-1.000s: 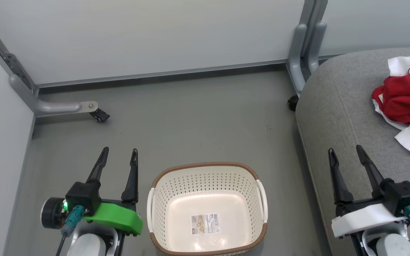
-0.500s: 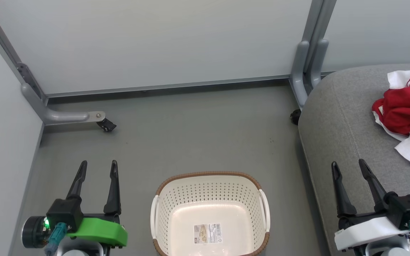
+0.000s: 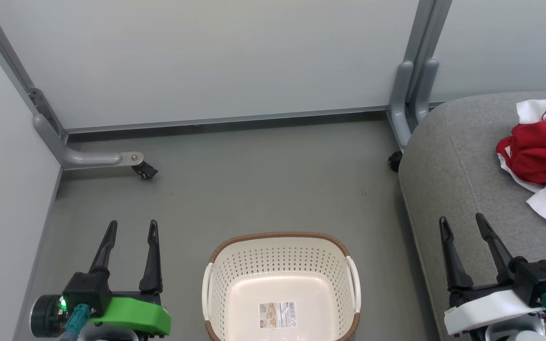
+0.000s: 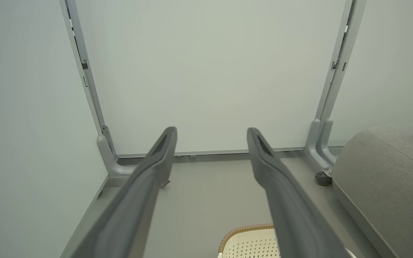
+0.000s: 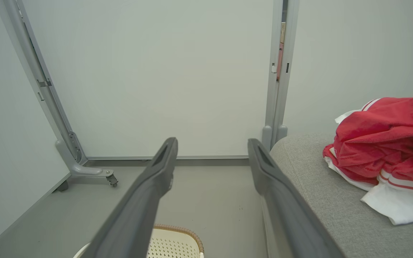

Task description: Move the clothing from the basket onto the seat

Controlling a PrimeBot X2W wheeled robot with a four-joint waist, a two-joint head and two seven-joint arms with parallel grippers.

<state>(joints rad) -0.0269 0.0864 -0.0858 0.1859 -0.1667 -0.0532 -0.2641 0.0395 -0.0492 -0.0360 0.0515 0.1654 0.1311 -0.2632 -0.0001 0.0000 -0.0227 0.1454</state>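
The cream perforated basket (image 3: 280, 265) with a brown rim stands on the floor at bottom centre, with just a label (image 3: 277, 315) on its bottom. The red and white clothing (image 3: 541, 154) lies crumpled on the grey seat (image 3: 448, 161) at the right, also seen as clothing (image 5: 385, 143) on the seat (image 5: 310, 172). My left gripper (image 3: 131, 227) is open to the left of the basket, holding nothing. Above the seat's front edge, my right gripper (image 3: 462, 222) is open and empty. The basket's rim (image 4: 246, 233) shows low in the left wrist view.
Pale partition panels (image 3: 216, 61) enclose the grey floor (image 3: 254, 180). Grey panel feet with castors stand at the left (image 3: 112, 158) and beside the seat (image 3: 408, 94).
The head camera has tilted, so the whole picture shifted down. The left gripper has drawn back and to the left of the basket. The clothing on the seat has not moved.
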